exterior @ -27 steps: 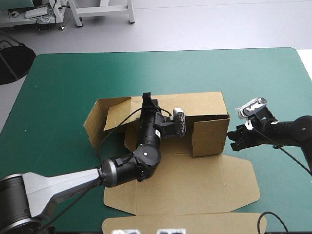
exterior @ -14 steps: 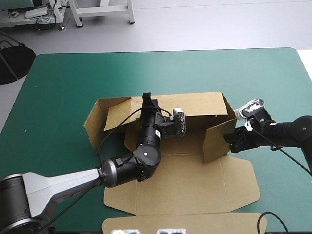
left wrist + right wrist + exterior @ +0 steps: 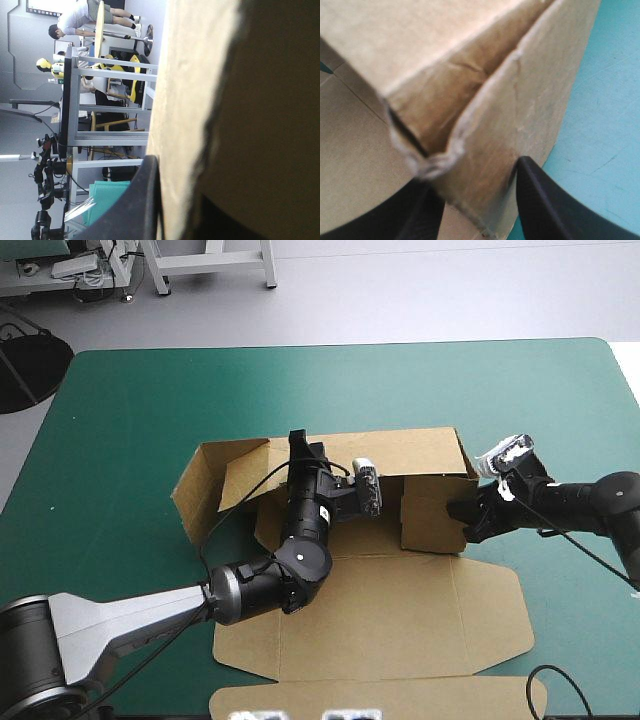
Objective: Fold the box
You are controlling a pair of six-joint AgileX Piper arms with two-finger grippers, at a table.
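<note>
The brown box (image 3: 400,610) lies in the middle of the teal-green table, its lid panel flat toward the near edge. Its back wall (image 3: 410,452) stands raised. My left gripper (image 3: 299,443) is shut on the top edge of that wall; in the left wrist view the board (image 3: 185,100) fills the space between the black fingers (image 3: 142,200). My right gripper (image 3: 463,516) is at the box's right end, against the right side flap (image 3: 430,522), which is turned inward. In the right wrist view the flap's corner (image 3: 520,100) sits between the parted fingers of the right gripper (image 3: 480,192).
The left side flap (image 3: 200,490) stands angled outward at the box's left end. Bare teal-green cover (image 3: 300,390) lies beyond the box toward the far edge. A black cable loop (image 3: 545,685) rests near the front right corner.
My right gripper moved left toward the box's inside, swinging the right side flap inward. The left arm and the back wall stayed still.
</note>
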